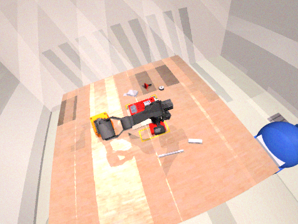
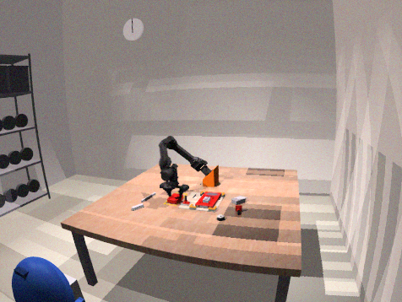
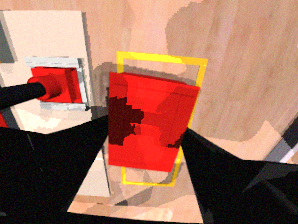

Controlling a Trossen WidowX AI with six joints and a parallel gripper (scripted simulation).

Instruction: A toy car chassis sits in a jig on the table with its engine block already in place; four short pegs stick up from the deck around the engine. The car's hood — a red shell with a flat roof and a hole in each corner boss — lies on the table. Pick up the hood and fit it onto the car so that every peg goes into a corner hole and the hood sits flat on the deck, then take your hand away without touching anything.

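Note:
The red hood lies flat within the yellow outline, slightly turned against it. My gripper is shut on the hood, one finger at each long side. It is low over the table; no gap under the hood can be made out. The red chassis sits in its jig with yellow corners, beside the hood. Grey parts show on its deck. Its pegs are too small to make out, and the arm hides part of it in the top view.
A pale board between hood and jig bears a red part with a black rod. Two pale bars, a grey piece, a small wheel and an orange block stand around.

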